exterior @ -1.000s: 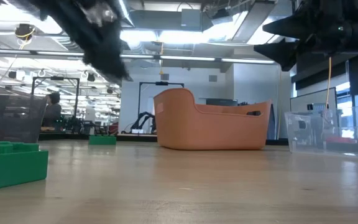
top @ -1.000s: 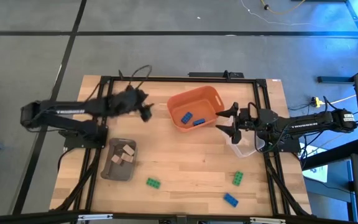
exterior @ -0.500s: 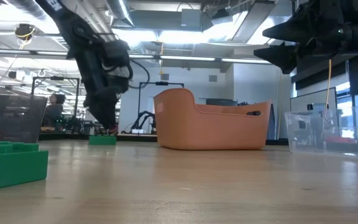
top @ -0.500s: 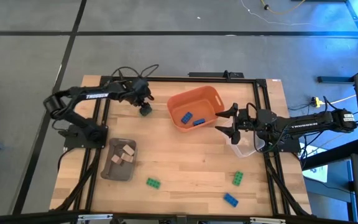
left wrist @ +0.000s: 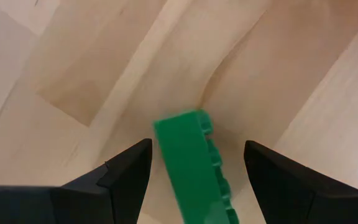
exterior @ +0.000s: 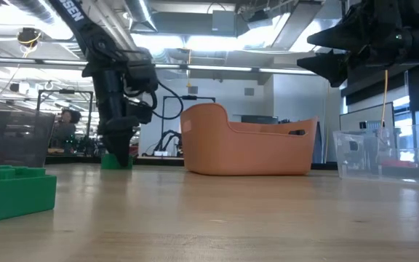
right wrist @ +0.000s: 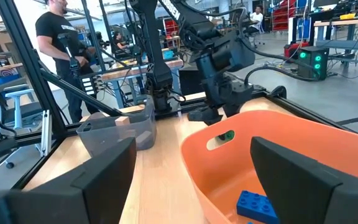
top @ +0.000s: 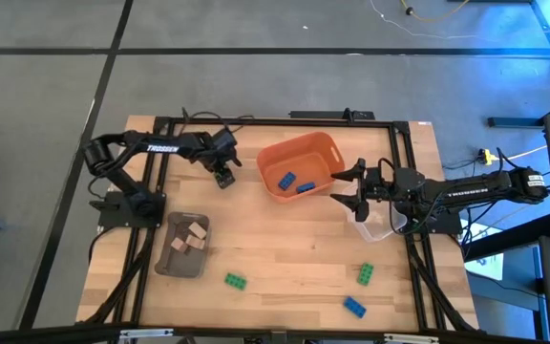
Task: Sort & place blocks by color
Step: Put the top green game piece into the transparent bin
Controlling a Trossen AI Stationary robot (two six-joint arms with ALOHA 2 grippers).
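Observation:
A green block (left wrist: 191, 162) lies on its side on the table, left of the orange bin (top: 299, 164). My left gripper (top: 222, 176) points down over it, open, one finger on each side and apart from it; the low view shows the left gripper (exterior: 116, 149) just above the wood. My right gripper (top: 349, 189) hangs open and holds nothing, right of the bin above a clear container (top: 370, 227). Two blue blocks (top: 294, 182) lie in the bin. Tan blocks (top: 194, 235) sit in the grey tray (top: 181, 258). Two green blocks (top: 235, 281) (top: 365, 274) and a blue block (top: 353, 306) lie near the near edge.
The orange bin stands close to the right of my left gripper. A black frame (top: 285, 121) runs around the table's edges. In the right wrist view a person (right wrist: 61, 43) stands in the room beyond the table. Bare wood lies between the tray and the clear container.
My left arm has swung in and its gripper has come down from high above the table to just over the green block left of the orange bin. The block has stayed where it was. My right arm has kept still.

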